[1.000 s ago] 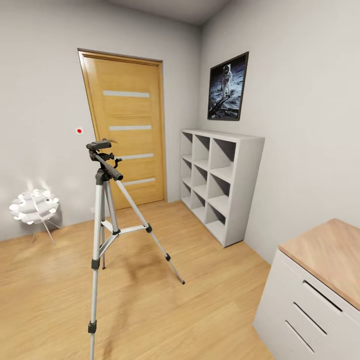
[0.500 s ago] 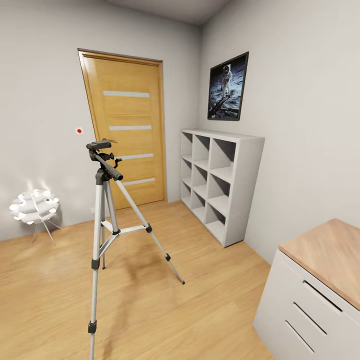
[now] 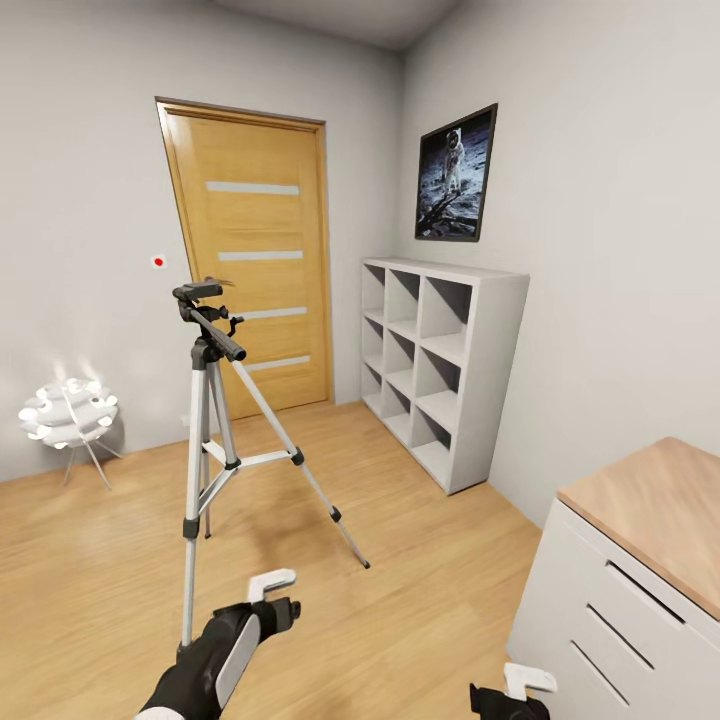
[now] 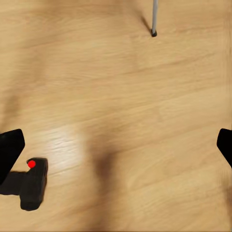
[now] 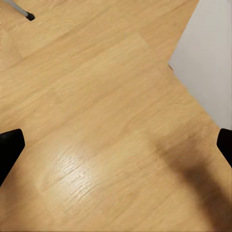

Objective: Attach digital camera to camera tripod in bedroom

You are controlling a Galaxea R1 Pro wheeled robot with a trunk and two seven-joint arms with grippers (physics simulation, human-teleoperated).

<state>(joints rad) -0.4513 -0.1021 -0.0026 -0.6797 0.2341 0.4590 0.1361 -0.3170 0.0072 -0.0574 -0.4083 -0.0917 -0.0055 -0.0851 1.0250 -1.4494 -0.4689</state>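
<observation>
The camera tripod stands on the wood floor before the door, its black head bare. One tripod foot is seen from the left wrist, the same one from the right wrist. The digital camera, black with a red button, lies on the floor close to one fingertip of my left gripper. That left gripper hangs open, low in front of the tripod. My right gripper is open over bare floor beside the desk, with nothing between its fingers.
A wooden door is in the far wall. A white cube shelf stands against the right wall under an astronaut poster. The wood-topped white desk is at the near right. A white globe lamp sits far left.
Both arms have risen into the head view from below, the left one in front of the tripod, the right one by the desk. The room and tripod have not shifted.
</observation>
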